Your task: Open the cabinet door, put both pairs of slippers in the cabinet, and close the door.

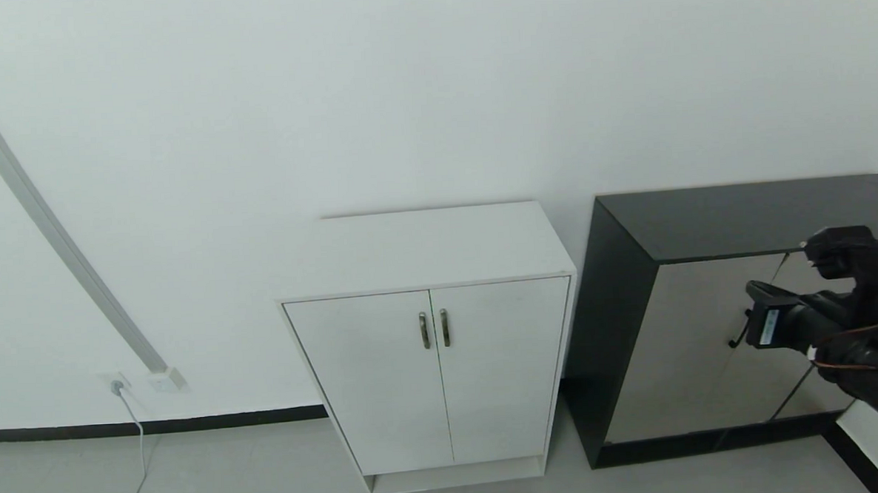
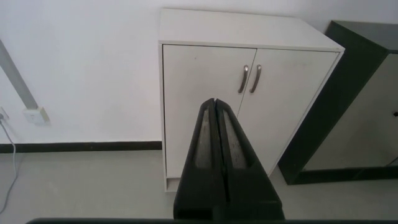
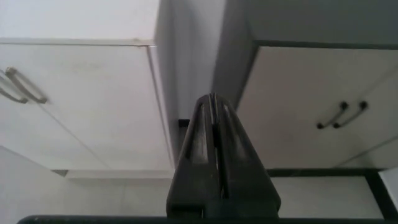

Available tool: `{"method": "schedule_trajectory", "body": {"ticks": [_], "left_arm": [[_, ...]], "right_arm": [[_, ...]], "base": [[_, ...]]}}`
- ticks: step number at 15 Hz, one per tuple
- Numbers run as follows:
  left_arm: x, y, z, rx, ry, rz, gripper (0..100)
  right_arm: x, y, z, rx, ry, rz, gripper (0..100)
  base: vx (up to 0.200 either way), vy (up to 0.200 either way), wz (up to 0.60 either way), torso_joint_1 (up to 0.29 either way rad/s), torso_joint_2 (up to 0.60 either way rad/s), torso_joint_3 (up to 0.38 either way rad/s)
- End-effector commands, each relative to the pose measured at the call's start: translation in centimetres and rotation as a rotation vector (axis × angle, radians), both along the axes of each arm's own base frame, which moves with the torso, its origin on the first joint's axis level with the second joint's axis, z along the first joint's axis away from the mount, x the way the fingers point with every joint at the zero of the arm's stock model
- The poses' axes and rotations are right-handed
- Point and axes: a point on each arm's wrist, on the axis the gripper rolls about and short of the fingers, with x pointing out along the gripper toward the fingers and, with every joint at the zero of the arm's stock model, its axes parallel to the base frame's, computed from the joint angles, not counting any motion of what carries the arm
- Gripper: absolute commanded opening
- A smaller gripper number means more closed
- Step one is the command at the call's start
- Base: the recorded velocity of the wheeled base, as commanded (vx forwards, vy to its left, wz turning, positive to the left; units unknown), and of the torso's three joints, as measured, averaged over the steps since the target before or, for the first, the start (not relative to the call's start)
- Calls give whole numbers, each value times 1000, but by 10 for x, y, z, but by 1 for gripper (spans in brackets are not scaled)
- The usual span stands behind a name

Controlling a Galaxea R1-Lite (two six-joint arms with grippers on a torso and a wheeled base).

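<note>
White cabinet stands centre against the far wall, doors shut. Left gripper and right gripper are both pinched closed. The risk: its handles sit side by side, so a jaw could snag both.

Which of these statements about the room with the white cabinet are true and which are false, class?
1. Both doors of the white two-door wooden cabinet, with its curved metal handles, are shut. True.
2. The left gripper has its fingers spread wide. False: they are pressed together, holding nothing.
3. A black cabinet with a mirrored front stands to the robot's right of the white one. True.
4. The right gripper clasps one of the metal handles. False: it is shut on nothing, apart from both cabinets.
</note>
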Motion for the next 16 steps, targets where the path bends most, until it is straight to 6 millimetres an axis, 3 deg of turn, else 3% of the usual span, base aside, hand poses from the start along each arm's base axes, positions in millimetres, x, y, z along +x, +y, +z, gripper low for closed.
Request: {"method": "schedule_trajectory", "body": {"ticks": [1,12,16], "left_arm": [[0,0,0,-1,0,1,0],[0,0,0,-3,0,1,0],[0,0,0,-3,0,1,0]], "right_arm": [[-34,-17,16,-13,-70,-45,0],[-138,-33,1,-25,-11,-28,0],[-178,-36,-13,-26,68,42,0]], "base": [[0,0,0,0,0,0],[0,0,0,0,0,0],[0,0,0,0,0,0]]}}
